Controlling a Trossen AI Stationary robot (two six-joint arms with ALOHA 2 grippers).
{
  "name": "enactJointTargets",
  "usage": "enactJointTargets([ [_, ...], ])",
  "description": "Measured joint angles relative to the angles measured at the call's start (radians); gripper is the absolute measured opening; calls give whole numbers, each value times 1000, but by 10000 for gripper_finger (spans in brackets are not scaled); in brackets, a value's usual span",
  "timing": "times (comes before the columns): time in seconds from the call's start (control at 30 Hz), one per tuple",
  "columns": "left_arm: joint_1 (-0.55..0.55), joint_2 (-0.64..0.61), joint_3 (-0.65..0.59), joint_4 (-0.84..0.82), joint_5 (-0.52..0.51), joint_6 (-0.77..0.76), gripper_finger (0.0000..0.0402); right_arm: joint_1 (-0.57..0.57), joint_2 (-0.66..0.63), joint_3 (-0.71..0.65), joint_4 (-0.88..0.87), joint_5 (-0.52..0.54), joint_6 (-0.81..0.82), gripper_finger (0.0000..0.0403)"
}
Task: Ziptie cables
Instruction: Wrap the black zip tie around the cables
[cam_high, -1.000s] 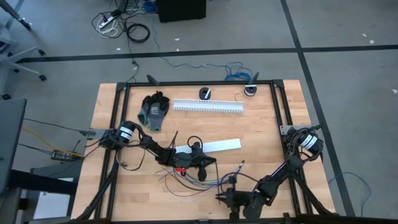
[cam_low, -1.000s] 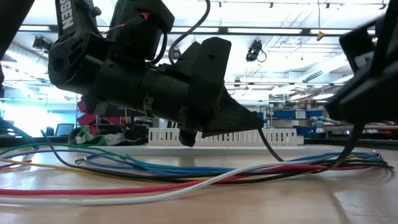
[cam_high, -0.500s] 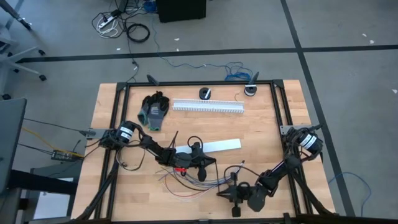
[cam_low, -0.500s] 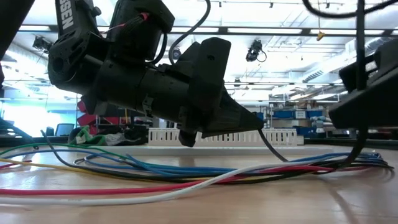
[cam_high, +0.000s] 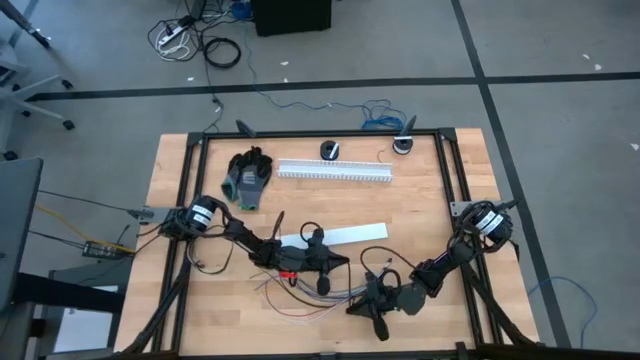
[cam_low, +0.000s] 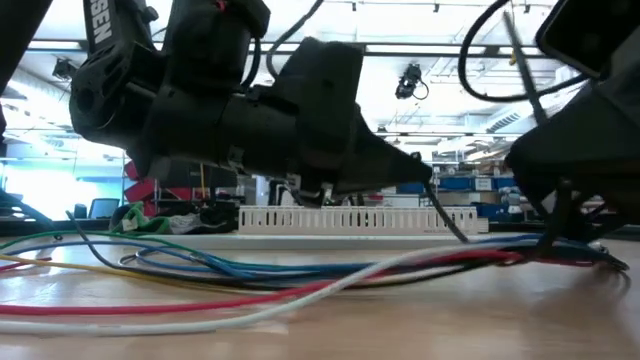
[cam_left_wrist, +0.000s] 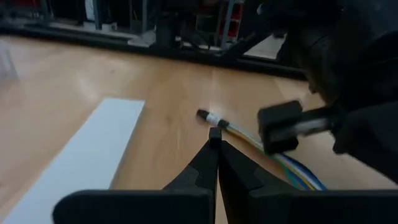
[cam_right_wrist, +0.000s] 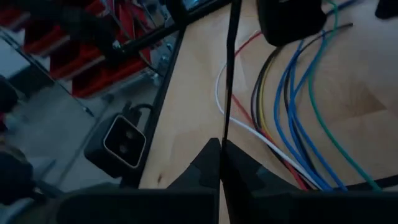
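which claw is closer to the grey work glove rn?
Left. The left claw sits mid-table, toward the front from the glove at the back left. The right claw is farther off, near the front edge, past the cables.

place: workshop/lab | cues: wooden workbench, strip lights, stocked shelving

A grey glove lies beside the white slotted duct on the table.
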Motion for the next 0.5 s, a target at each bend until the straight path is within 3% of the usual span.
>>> enactJointTargets([
  [0.37, -46, -12, 59, -15, 1, 239, 0, -77, 0, -15, 36, -130, 100, 0],
  [0.5, -67, -19, 60, -28, -48, 301, 0, -88, 0, -15, 43, -142, 105, 0],
])
